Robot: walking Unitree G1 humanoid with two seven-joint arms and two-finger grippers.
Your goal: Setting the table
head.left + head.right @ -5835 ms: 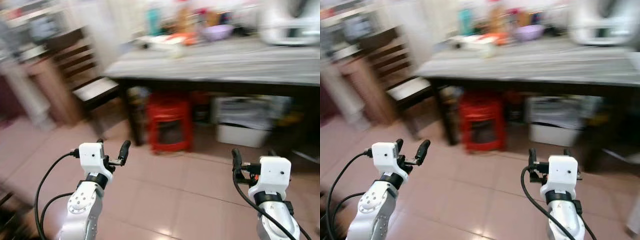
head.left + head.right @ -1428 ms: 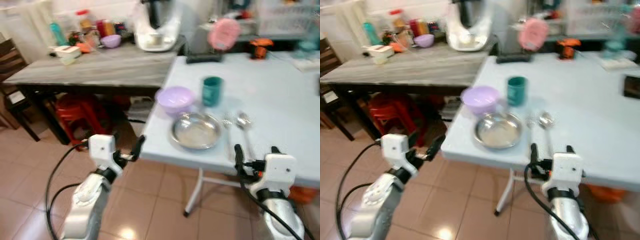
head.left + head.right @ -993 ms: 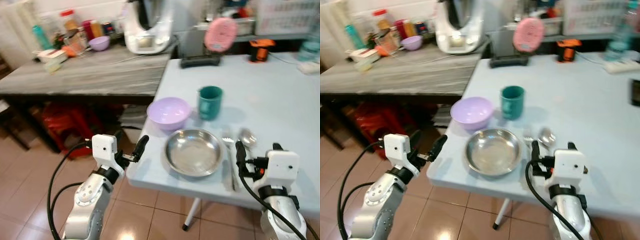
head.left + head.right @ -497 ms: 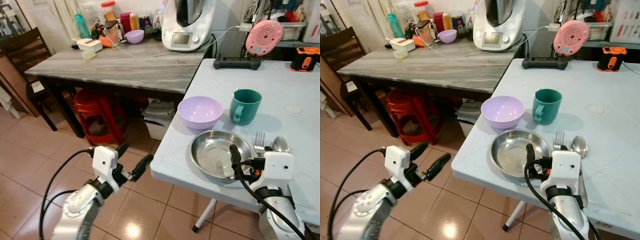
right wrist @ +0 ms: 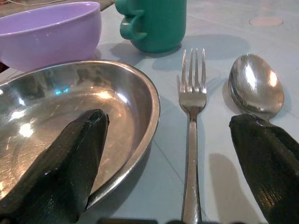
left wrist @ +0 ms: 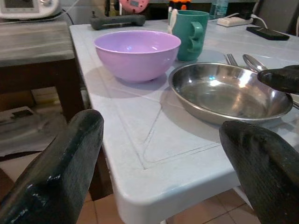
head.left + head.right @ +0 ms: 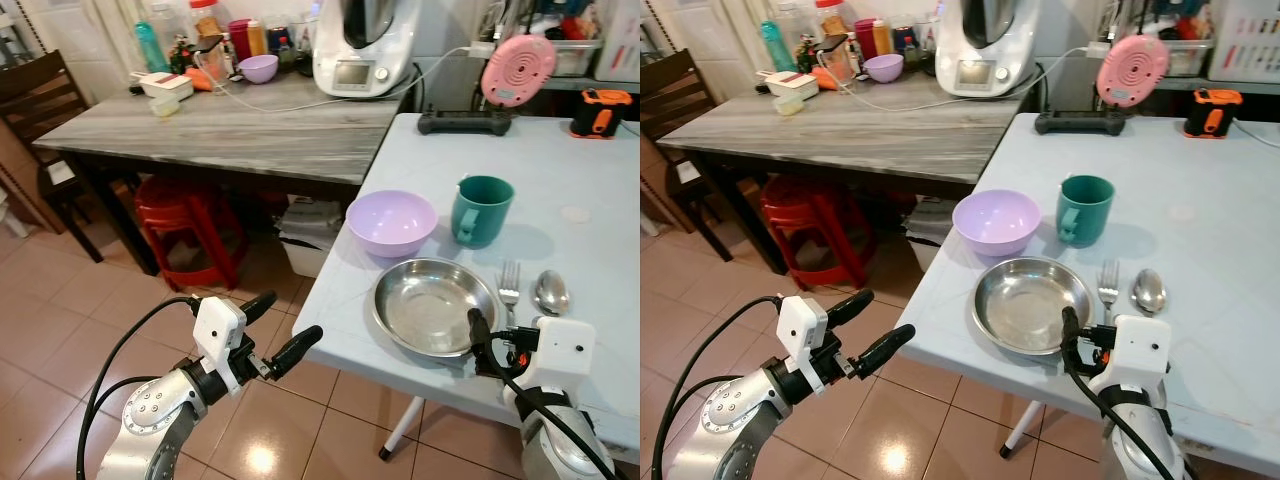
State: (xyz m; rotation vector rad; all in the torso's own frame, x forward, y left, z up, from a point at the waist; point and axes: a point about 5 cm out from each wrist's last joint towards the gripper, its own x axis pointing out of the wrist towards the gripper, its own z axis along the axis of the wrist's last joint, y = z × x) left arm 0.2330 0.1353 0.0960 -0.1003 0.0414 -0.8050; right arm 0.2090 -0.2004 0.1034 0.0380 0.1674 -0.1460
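Note:
On the pale blue table [image 7: 590, 190] a steel plate [image 7: 433, 305] lies near the front edge. Behind it stand a purple bowl [image 7: 391, 222] and a green mug [image 7: 481, 210]. A fork [image 7: 508, 285] and a spoon [image 7: 552, 291] lie right of the plate. My left gripper [image 7: 287, 318] is open, held off the table's left corner a little above the height of the table top. My right gripper [image 5: 168, 119] is open just above the table top, one finger [image 5: 70, 158] over the plate and the other [image 5: 266, 154] beside the spoon. Neither gripper holds anything.
A grey wooden counter [image 7: 230, 125] joins the table on the left, carrying bottles, a small bowl and a kitchen machine [image 7: 365, 45]. A red stool [image 7: 190, 225] and boxes sit under it. A dark chair [image 7: 40, 100] stands far left. Tiled floor [image 7: 90, 320] lies below.
The camera has swung from the grey counter to the blue table and come close. In the last half second the left gripper moved right toward the table corner. Both stay open.

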